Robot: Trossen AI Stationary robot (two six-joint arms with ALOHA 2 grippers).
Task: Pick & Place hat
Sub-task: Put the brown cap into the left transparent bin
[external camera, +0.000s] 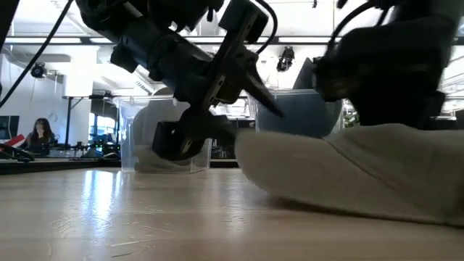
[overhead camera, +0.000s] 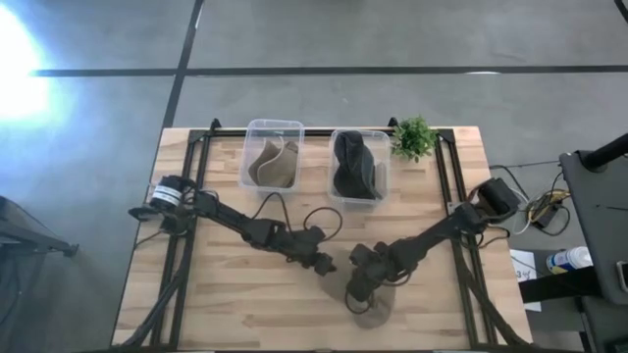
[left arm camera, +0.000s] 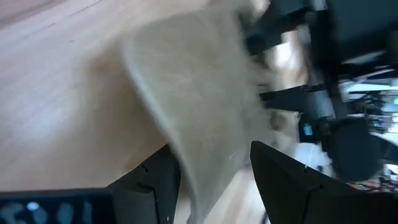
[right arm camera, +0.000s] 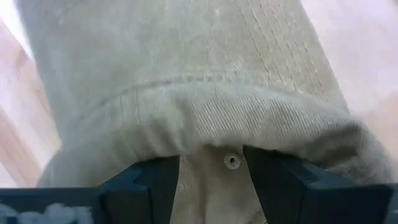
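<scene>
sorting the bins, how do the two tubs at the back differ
The left tub holds a tan hat; the right tub holds a black hat. The left tub sits slightly farther back; the right tub is next to the small plant. Both are clear, open-topped and rectangular.

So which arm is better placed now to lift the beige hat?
The right one, probably. Its claw already straddles the beige hat with fabric between its fingers, while the left claw only reaches the brim edge from the side.

Both arms crowd the counter (overhead camera: 216, 294) middle; bins (overhead camera: 273, 154) and plant (overhead camera: 413, 137) block the far edge, near-left's open.
</scene>
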